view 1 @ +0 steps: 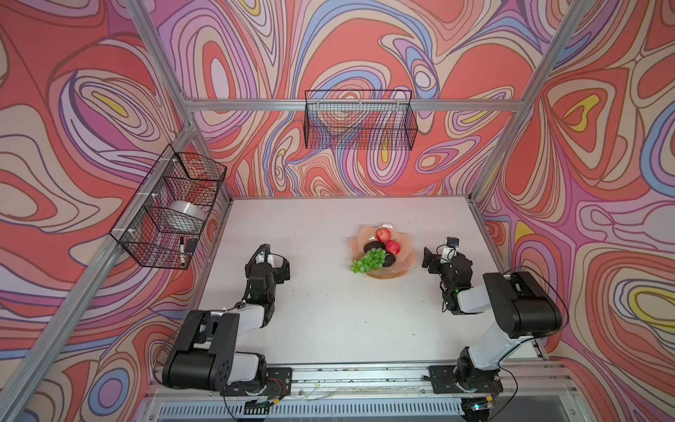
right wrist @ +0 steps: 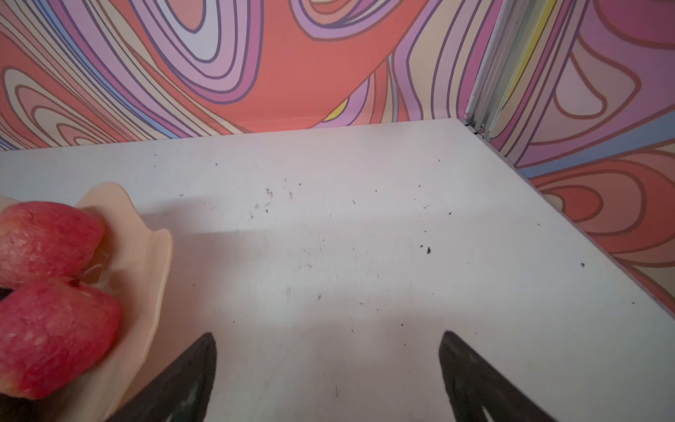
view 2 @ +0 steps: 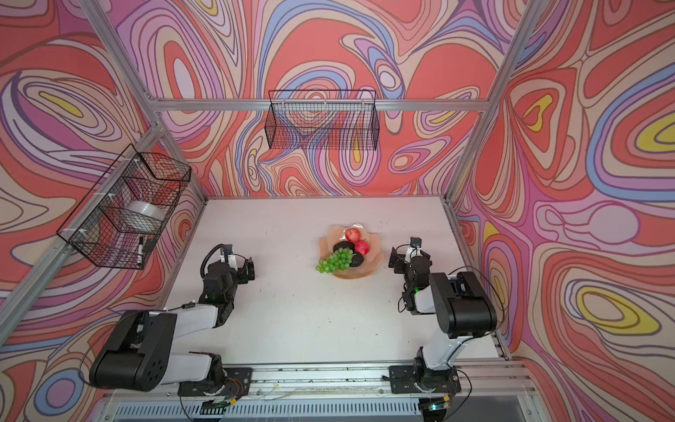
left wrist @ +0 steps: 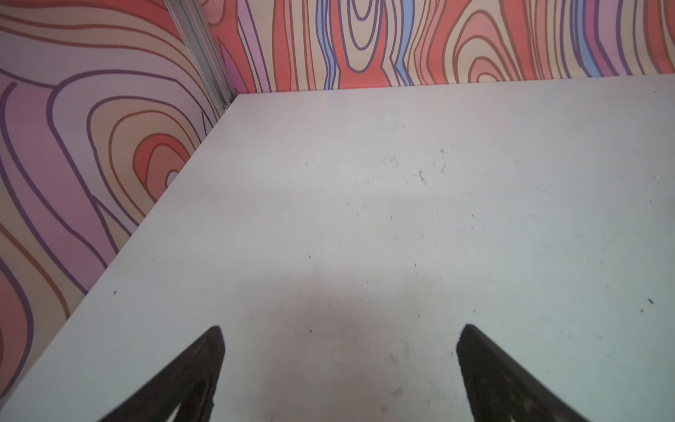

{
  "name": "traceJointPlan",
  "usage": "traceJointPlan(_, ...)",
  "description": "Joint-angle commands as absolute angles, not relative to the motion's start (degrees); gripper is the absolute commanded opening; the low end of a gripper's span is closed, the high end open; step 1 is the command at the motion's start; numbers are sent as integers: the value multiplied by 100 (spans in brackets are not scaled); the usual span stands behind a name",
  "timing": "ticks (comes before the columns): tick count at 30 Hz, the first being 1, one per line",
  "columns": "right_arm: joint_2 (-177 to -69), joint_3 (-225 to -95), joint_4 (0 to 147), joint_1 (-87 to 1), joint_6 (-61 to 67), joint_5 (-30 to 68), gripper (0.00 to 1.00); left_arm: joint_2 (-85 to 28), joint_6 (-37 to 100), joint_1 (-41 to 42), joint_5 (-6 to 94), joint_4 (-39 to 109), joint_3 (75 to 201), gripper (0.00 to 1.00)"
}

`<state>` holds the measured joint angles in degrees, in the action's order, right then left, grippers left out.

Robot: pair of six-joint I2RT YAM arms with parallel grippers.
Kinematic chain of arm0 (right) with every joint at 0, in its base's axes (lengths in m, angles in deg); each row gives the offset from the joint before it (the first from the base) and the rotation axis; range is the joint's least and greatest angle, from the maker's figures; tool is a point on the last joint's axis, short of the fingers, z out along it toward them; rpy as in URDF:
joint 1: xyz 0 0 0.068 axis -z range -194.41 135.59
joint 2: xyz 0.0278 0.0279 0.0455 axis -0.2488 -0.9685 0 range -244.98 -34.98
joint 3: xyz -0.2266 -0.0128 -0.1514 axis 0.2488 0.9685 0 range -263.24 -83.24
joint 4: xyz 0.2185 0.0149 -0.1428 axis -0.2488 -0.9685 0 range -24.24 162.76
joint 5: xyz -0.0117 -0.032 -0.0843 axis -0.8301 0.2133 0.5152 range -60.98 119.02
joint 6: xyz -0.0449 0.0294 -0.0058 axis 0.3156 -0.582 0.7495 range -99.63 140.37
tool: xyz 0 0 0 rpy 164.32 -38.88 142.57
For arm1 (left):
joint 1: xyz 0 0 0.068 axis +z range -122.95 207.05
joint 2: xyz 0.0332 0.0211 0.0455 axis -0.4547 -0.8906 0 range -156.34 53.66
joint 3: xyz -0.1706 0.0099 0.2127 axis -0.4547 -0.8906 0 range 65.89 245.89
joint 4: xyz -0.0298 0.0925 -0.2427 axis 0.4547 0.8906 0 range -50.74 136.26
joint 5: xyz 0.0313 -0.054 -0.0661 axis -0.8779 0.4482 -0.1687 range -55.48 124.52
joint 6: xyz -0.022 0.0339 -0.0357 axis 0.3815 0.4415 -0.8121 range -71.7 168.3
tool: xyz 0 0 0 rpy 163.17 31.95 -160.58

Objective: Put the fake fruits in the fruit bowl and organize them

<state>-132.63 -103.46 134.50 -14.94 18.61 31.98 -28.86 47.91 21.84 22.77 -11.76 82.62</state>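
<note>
swirly pink-orange walls [view 1: 365,44] enclose a scuffed white table [view 1: 328,310] (wire baskets [view 1: 359,120] hang, one perhaps holding tape [view 1: 187,216]).

Robot lab cell: aluminium frame [view 1: 248,105]

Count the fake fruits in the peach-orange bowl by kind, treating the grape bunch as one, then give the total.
Red-pink apples: 2
Dark brown-black bumpy avocados: 2
Bunch of translucent green grapes: 1
Total in the glossy peach-orange wavy-rimmed bowl: 5
</note>
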Motion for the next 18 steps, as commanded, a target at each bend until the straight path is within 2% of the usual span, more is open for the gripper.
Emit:
traceJointPlan(1, -13298, -10354, 13979, -1468, 1979, 3099, 98, -3675, 5044, 2231, 2458, -2834, 8081, 100)
traceJointPlan(4, -13281, -10449, 13792, -1469, 1834, 3582, 98, -3341, 4863, 2265, 2351, -1796, 8318, 100)
traceJointPlan(6, -13290, -10597, 13521, -1472, 1750, 3807, 98, -3587, 4905, 2274, 2222, -2152, 8368, 100)
traceJointPlan(9, -13293, -10996, 12784, -1484, 1823, 3684, 98, -3433, 4802, 2270, 2112, -1652, 8478, 100)
traceJointPlan(18, -13294, -10940, 12892, -1485, 1794, 3782, 98, -3508, 4736, 2277, 1927, -1512, 8601, 100)
